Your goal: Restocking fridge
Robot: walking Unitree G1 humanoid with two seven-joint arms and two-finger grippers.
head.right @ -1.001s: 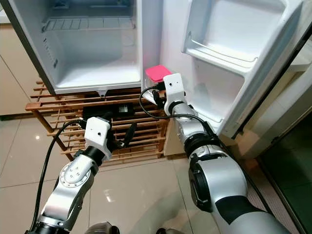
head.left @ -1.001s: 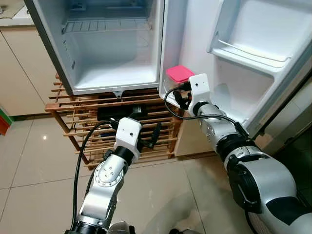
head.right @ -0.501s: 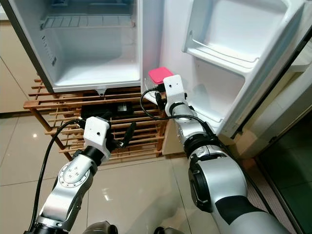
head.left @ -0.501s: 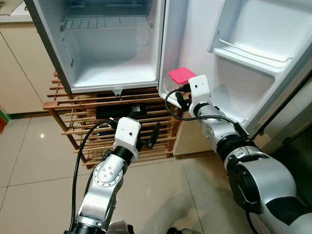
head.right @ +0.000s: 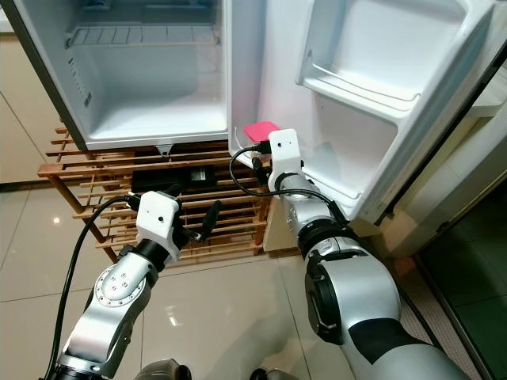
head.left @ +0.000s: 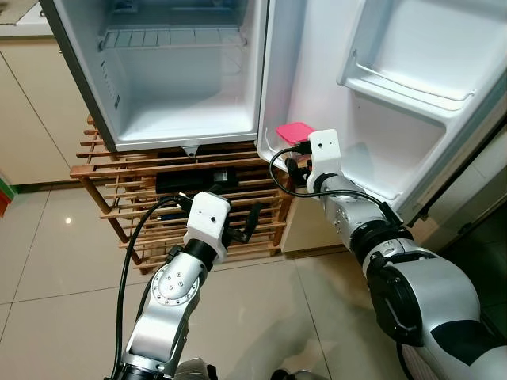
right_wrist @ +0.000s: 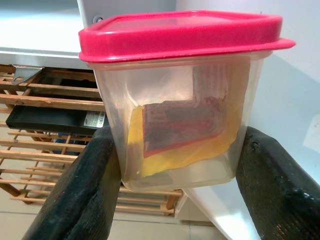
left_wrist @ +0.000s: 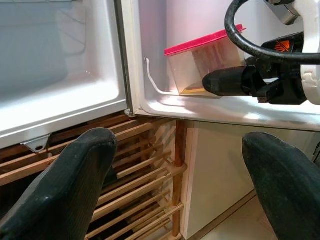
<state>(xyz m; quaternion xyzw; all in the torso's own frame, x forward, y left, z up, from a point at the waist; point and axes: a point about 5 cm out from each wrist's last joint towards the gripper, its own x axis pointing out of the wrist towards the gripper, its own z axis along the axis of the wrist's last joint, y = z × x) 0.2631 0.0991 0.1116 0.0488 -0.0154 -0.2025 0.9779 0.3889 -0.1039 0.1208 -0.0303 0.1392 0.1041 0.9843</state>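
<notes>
1. The right gripper (right_wrist: 175, 175) is clamped on a clear container (right_wrist: 180, 130) with a pink lid (head.left: 294, 131); one black finger (right_wrist: 82, 195) presses on each side wall.
2. The container sits at the bottom shelf of the open fridge door (head.left: 380, 119), just ahead of the right jaws, holding red and yellow contents.
3. The left gripper (left_wrist: 180, 185) hovers with jaws wide apart, holding nothing, in front of a wooden rack (head.left: 142, 190) under the open fridge (head.left: 182, 79).

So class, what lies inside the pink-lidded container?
Through the container's clear wall: a yellow packet with a red label. Its print is unreadable, and the pink lid covers the view from above.
</notes>
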